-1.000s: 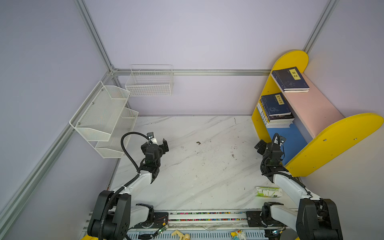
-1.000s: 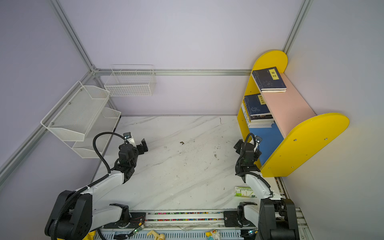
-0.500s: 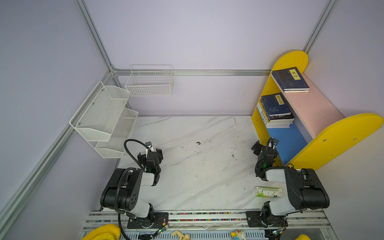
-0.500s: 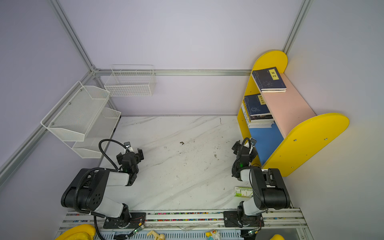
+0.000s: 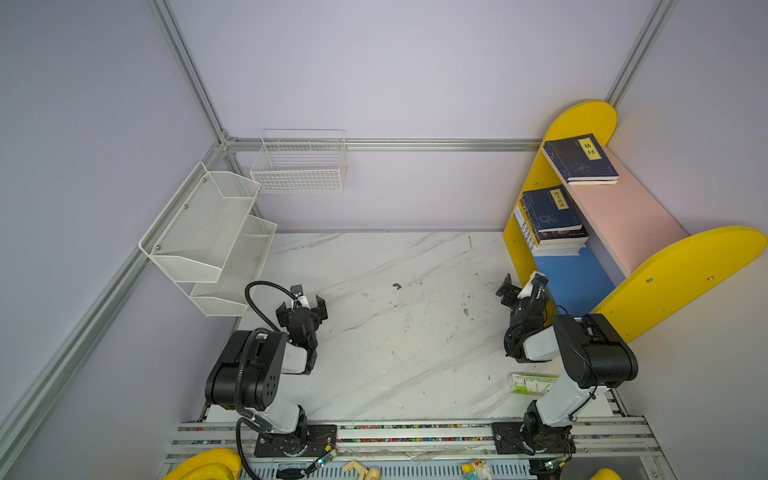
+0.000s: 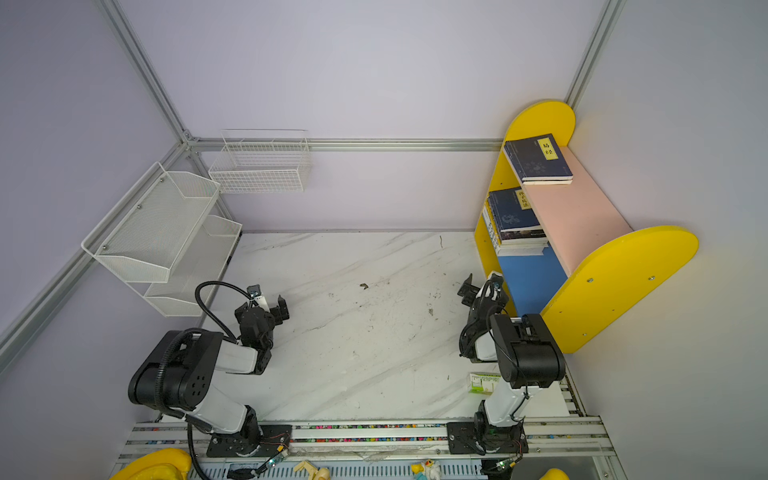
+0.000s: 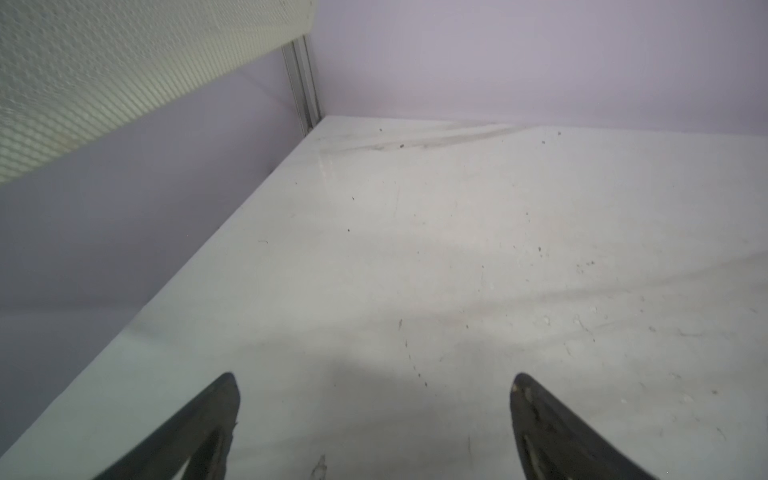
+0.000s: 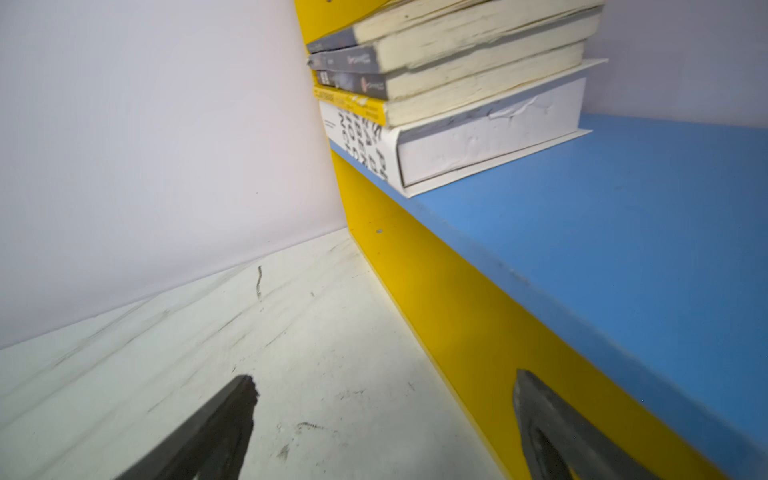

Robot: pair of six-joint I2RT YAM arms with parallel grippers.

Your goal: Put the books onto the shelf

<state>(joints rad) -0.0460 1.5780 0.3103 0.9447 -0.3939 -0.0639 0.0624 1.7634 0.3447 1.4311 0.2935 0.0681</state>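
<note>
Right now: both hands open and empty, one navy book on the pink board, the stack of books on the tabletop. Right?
One slip: the stack of books lies on the blue lower board, not the tabletop, as the right wrist view shows. The rest holds.

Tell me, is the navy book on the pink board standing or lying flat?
Lying flat: in both top views the navy book rests cover-up on the pink board, yellow label showing.
</note>
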